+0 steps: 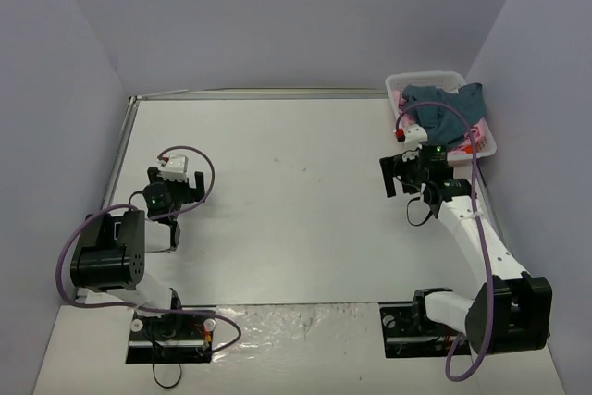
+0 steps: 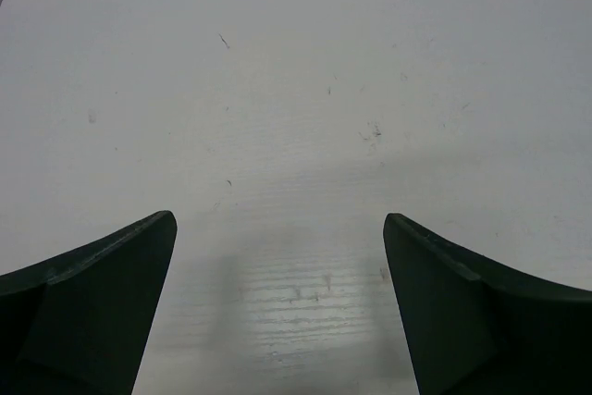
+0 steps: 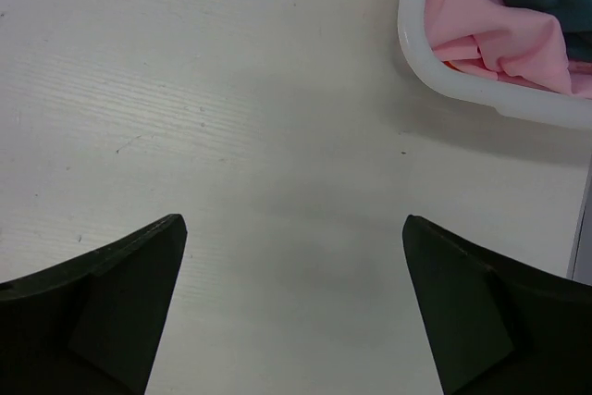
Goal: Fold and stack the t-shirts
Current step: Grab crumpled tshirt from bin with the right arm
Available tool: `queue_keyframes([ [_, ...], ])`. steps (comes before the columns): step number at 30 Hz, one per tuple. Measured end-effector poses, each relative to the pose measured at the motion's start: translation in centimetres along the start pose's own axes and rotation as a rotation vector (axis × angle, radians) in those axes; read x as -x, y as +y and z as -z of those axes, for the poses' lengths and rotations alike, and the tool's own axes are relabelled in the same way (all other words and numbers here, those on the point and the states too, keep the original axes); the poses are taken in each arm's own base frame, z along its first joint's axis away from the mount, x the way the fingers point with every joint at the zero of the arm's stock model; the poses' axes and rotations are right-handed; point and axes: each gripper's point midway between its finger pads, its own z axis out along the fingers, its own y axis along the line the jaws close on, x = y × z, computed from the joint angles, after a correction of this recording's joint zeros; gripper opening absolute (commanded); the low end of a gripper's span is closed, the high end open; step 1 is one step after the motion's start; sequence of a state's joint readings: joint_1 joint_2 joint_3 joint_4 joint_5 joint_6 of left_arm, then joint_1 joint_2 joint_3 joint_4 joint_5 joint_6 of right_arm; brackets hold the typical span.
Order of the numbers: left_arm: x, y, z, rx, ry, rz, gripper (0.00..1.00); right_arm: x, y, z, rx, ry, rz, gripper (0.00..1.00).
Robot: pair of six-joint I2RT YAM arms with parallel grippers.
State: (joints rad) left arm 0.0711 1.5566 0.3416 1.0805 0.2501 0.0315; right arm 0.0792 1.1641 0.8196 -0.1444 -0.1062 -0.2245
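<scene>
"Where are the shirts?"

"Both are in the white basket (image 1: 424, 78), over in the far right corner of the table (image 1: 296, 228). The teal-blue shirt (image 1: 446, 101) is heaped on top, crumpled, and part of it spills over the basket's right rim. The pink shirt (image 3: 495, 30) lies under it. From the right wrist camera I can see a bunched fold of pink pressed against the basket's rounded corner, with teal cloth above it."

"Is either one folded?"

"No, both are rumpled together in the basket."

"What about the right gripper?"

"The right gripper (image 3: 294, 219) is over bare table just beside the basket's near left corner, not touching it. Its arm reaches forward from the base on that side. The two dark fingers are spread wide, with only white table surface showing between them."

"And the left?"

"The left gripper (image 2: 277, 217) is well apart from the basket, over the left side of the table, near its own base. Its jaws are released too and grip nothing. Between them I see only lightly scuffed white table top."
</scene>
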Motion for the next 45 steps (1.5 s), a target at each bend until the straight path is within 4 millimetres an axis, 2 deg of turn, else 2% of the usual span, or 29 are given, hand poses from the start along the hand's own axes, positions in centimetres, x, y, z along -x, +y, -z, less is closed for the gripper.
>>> queue_keyframes([
  [5, 0.6, 0.1, 0.2, 0.002, -0.011, -0.005, 0.94, 0.6, 0.5, 0.0, 0.005, -0.007, 0.020, 1.00],
  [9, 2.5, 0.0, 1.2, -0.002, -0.022, -0.007, 0.94, 1.0, 0.8, 0.0, 0.027, -0.016, 0.051, 1.00],
  [14, 6.7, 0.0, 2.7, -0.011, -0.076, -0.044, 0.94, 1.0, 2.0, 0.2, 0.107, -0.016, 0.088, 1.00],
  [18, 9.2, 0.4, 3.4, -0.018, -0.019, -0.093, 0.94, 1.6, 2.8, 0.3, 0.144, -0.026, 0.142, 1.00],
  [22, 14.0, 1.1, 3.2, -0.026, 0.017, -0.152, 0.94, 2.9, 1.8, 0.2, 0.091, -0.034, 0.186, 1.00],
  [25, 16.7, 1.6, 3.9, -0.010, 0.000, -0.175, 0.94, 5.7, -0.1, -0.3, -0.001, -0.062, 0.190, 1.00],
  [29, 16.7, 1.8, 4.8, 0.003, 0.047, -0.163, 0.94, 10.2, -4.1, -1.9, -0.148, -0.112, 0.145, 1.00],
  [33, 15.8, 1.5, 5.2, -0.019, 0.117, -0.149, 0.94, 12.5, -8.5, -4.6, -0.306, -0.121, 0.088, 1.00],
  [37, 14.7, 1.2, 5.5, -0.033, 0.156, -0.143, 0.94, 12.1, -11.7, -8.0, -0.416, -0.067, 0.056, 1.00],
  [41, 13.7, 0.9, 5.6, -0.048, 0.185, -0.140, 0.94, 10.8, -13.3, -11.4, -0.455, 0.001, 0.051, 1.00],
  [43, 13.4, 0.8, 5.7, -0.057, 0.195, -0.138, 0.94, 10.3, -14.2, -12.5, -0.473, 0.024, 0.044, 1.00],
  [45, 13.2, 0.6, 5.8, -0.066, 0.200, -0.136, 0.94, 10.1, -14.9, -13.5, -0.483, 0.035, 0.037, 0.93],
])
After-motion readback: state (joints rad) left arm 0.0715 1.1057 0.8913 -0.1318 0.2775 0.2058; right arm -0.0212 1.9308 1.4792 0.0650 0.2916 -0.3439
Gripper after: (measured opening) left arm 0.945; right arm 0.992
